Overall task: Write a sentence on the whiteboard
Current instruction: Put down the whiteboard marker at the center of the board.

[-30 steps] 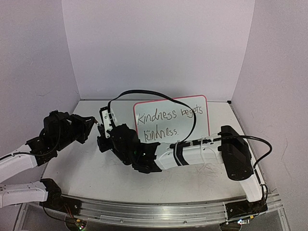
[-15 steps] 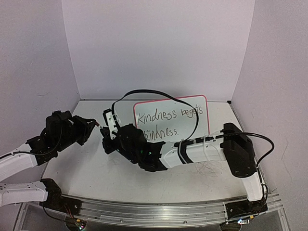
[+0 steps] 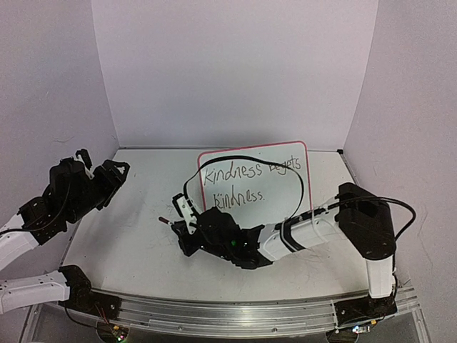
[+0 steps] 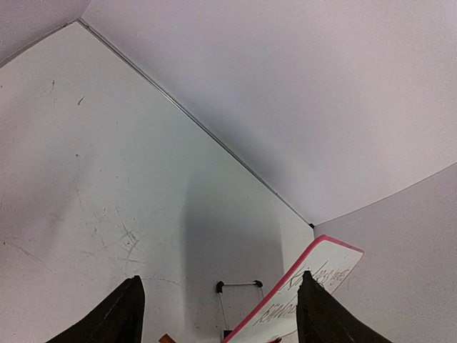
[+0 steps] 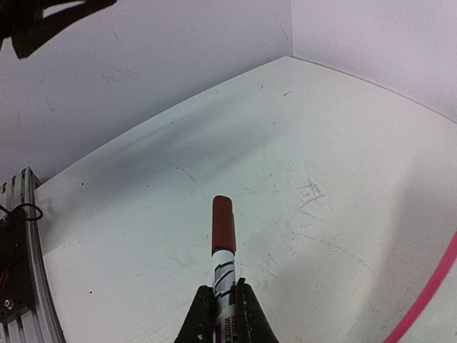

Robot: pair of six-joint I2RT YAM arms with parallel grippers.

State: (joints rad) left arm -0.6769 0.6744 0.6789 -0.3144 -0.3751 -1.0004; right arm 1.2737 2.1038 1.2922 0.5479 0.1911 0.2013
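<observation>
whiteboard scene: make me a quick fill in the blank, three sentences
1. The sentence on the whiteboard reads "kindness ____ kindness."
2. The marker in the right fingers has its cap ____.
3. The left fingers stand ____, holding nothing.
Missing words: begets; on; open.

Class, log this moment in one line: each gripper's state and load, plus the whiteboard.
left gripper: open, empty | right gripper: shut on capped marker | whiteboard: standing, sentence written
</observation>
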